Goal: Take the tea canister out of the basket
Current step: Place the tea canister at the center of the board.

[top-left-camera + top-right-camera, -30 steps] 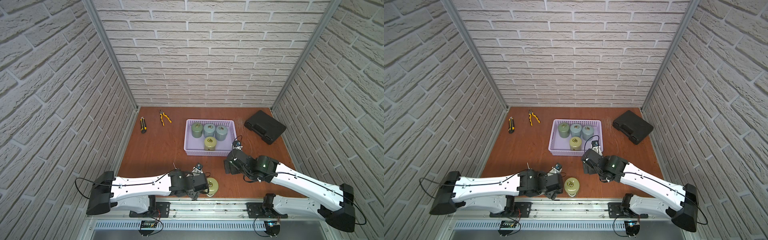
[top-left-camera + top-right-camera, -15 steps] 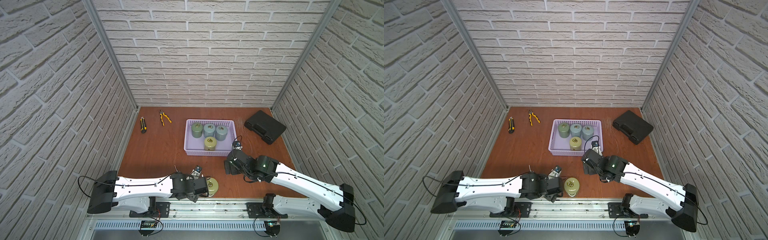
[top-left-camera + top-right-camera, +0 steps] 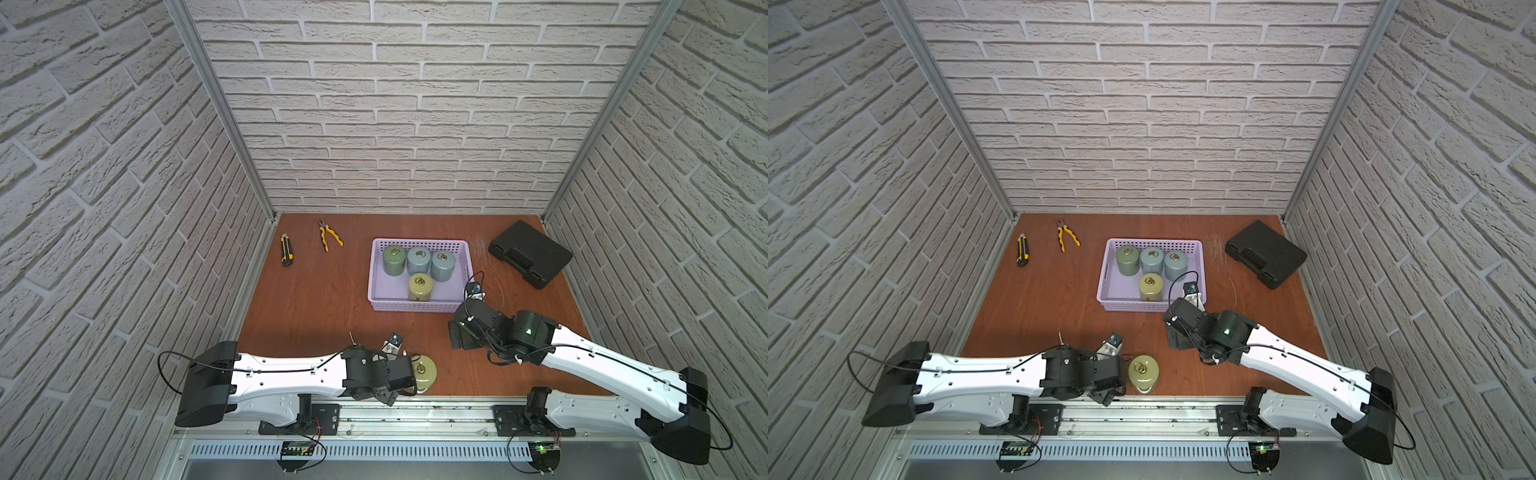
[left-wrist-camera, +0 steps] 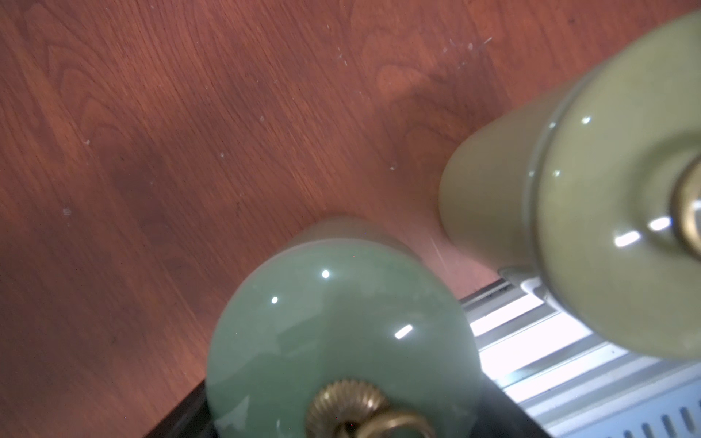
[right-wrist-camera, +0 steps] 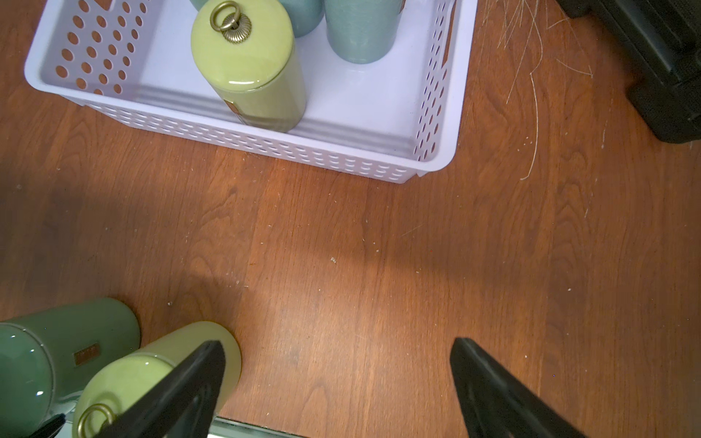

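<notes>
Four canisters [image 3: 420, 286] sit in the basket [image 3: 375, 291]; right fingers [image 5: 182, 390] wide apart, empty; left fingers [image 3: 386, 398] straddle a green canister [image 4: 341, 330], grip unclear.

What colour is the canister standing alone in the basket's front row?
Yellow-green canister, brass ring on top; right wrist view shows it best.

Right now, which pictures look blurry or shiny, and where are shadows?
Left wrist view: the green canister and olive canister sit so close they blur, with small white glints on their glaze. Right wrist view: sharp on the basket, with a soft dark shadow across the wooden table. Both top views: crisp, evenly lit, brick walls splayed outward.
</notes>
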Controlling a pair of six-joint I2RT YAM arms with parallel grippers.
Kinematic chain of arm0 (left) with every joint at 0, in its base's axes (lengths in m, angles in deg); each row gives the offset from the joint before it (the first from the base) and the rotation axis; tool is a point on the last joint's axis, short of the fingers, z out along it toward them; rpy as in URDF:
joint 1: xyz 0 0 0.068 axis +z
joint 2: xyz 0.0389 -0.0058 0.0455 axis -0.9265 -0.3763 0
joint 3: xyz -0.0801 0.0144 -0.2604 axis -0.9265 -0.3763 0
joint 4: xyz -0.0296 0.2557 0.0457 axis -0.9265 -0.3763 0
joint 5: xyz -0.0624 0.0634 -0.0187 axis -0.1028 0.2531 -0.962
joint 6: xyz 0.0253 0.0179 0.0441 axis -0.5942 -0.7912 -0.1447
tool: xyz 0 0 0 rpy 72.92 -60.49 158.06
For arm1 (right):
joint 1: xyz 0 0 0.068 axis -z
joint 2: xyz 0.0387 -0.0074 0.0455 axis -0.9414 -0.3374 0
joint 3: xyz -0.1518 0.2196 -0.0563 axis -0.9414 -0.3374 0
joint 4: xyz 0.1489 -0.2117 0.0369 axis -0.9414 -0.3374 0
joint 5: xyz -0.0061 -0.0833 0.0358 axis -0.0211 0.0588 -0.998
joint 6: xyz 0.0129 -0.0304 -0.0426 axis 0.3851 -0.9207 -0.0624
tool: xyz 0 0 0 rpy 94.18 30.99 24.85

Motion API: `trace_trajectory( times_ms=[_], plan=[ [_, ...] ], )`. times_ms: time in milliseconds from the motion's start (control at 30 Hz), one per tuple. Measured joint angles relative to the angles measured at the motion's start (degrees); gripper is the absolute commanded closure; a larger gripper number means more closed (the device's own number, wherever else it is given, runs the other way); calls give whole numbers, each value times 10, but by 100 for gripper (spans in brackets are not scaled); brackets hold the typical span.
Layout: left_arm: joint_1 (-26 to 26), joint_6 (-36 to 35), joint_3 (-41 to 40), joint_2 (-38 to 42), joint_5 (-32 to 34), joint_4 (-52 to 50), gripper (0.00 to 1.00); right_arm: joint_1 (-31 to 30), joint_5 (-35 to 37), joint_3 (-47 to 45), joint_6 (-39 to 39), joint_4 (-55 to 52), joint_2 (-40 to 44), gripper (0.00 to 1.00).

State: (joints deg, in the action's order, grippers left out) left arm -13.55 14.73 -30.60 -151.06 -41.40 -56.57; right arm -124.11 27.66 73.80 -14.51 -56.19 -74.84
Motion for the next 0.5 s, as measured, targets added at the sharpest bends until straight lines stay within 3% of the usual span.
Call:
trace_trajectory(
  times_ms=[100,500],
  plan=[
    [0,1,0,-1,-1,3,2,0,0,3,-2,0,0,0],
    [0,20,6,36,8,-24,2,24,-43,29,-60,13,-22,0]
  ],
)
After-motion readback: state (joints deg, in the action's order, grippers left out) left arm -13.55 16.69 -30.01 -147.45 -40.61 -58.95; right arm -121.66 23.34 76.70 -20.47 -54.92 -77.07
